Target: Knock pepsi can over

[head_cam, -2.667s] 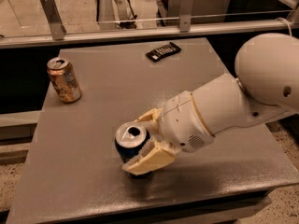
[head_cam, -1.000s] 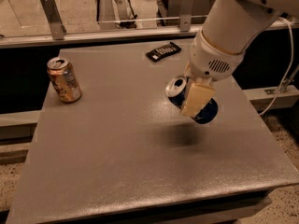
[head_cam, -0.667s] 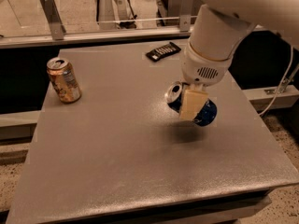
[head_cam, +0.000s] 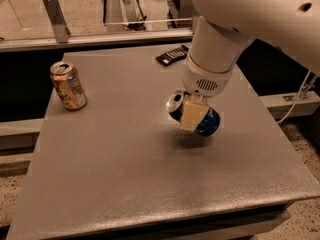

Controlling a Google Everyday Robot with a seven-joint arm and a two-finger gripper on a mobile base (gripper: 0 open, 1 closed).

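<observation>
The pepsi can is dark blue with a silver top. It hangs tilted on its side, top pointing left, at the table's middle right. My gripper comes down from above on the white arm and is opening around the can. One tan finger lies across the can's front and the other is hidden behind it. A shadow lies under the can, and the can hangs clear of the table.
A gold-tan can stands upright at the table's left side. A black wrapped snack bar lies near the far edge. A metal rail runs behind the table. A white cable hangs at the right.
The can stood upright in my gripper at the front middle. It was carried right and back and tipped on its side. In the last second it moved slightly left and lower.
</observation>
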